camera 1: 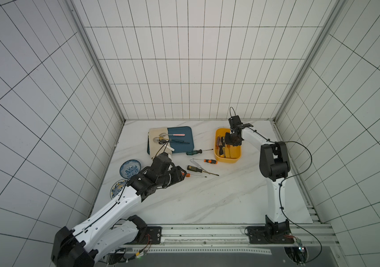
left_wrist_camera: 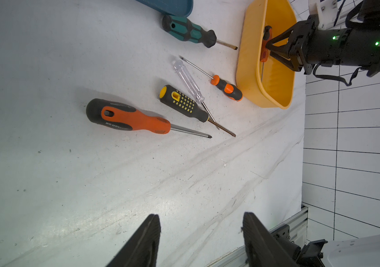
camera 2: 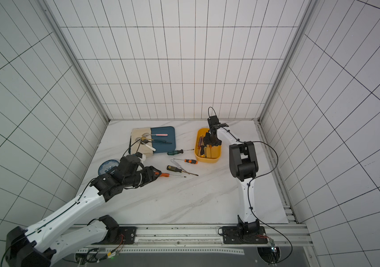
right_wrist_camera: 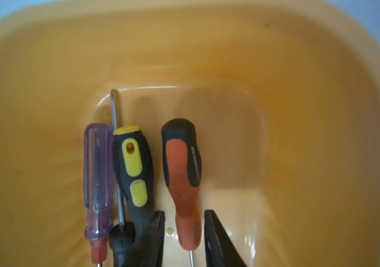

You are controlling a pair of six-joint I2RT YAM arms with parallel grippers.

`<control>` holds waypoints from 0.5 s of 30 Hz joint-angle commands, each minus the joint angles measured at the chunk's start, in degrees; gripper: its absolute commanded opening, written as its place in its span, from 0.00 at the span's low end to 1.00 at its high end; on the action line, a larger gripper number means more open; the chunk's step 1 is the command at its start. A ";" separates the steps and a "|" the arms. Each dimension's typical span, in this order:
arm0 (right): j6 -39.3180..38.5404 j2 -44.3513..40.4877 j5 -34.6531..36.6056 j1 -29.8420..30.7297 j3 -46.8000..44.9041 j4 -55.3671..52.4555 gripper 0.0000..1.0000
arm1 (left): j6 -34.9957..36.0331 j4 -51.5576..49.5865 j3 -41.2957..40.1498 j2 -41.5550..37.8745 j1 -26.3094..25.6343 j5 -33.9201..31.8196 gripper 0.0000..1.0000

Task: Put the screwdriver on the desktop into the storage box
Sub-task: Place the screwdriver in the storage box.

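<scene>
**Obscured.** In both top views the left gripper (camera 1: 183,173) covers most of the handle of the large orange-and-black screwdriver (left_wrist_camera: 127,118). The left wrist view shows its fingers (left_wrist_camera: 147,231) spread wide, with nothing between them and clear of that tool. The left arm hides most of a yellow-rimmed plate (camera 1: 115,187) at the left edge and overlaps a blue-patterned plate (camera 1: 130,167) beyond it. From above, the right gripper (right_wrist_camera: 184,212) blocks part of the storage box (camera 1: 228,161), so its contents cannot be counted there.

**Containers.** The storage box stands far right on the desktop (camera 1: 207,198). The right wrist view shows three tools side by side inside it: a purple-handled screwdriver (right_wrist_camera: 97,173), a black-and-yellow screwdriver (right_wrist_camera: 134,166) and an orange-gripped screwdriver (right_wrist_camera: 182,175). A fourth, the black-handled screwdriver (right_wrist_camera: 121,240), is cut off by the frame. Its cross-point shaft lies between the first two. The right gripper's fingers straddle the orange-gripped one's neck with a gap on each side, so they are parted and grip nothing.

The blue tray (camera 1: 185,148), far and left of centre, holds a pink-handled utensil (camera 1: 179,134). A beige cloth (camera 1: 155,135) overlaps its left side.

**On the desktop, between tray and box.**
- The large orange-and-black screwdriver.
- The green-handled screwdriver (left_wrist_camera: 188,31).
- The small orange-and-black screwdriver (left_wrist_camera: 227,87).
- The clear-handled screwdriver (left_wrist_camera: 189,81).
- The yellow-studded screwdriver (left_wrist_camera: 182,102), with the clear-handled one's shaft lying against it.

**Writing.** There is print on the large orange-and-black handle and on the orange-gripped handle. Both are illegible.
</scene>
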 commanded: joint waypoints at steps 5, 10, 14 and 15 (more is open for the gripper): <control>-0.27 -0.27 -0.95 -0.42 0.95 -1.03 0.32 | 0.54 -0.18 0.06 0.50 0.38 -0.73 0.61; 0.15 -1.18 -2.18 -0.43 0.14 -0.52 0.30 | 0.24 0.00 -0.09 0.84 0.38 -0.46 0.60; 0.69 -1.18 -1.77 -0.43 -0.46 -0.56 0.32 | 0.11 0.00 -0.30 0.68 0.38 -0.20 0.60; 0.78 -1.26 -1.84 -0.43 -0.75 -0.52 0.33 | 0.03 -0.08 -0.38 0.52 0.38 -0.20 0.60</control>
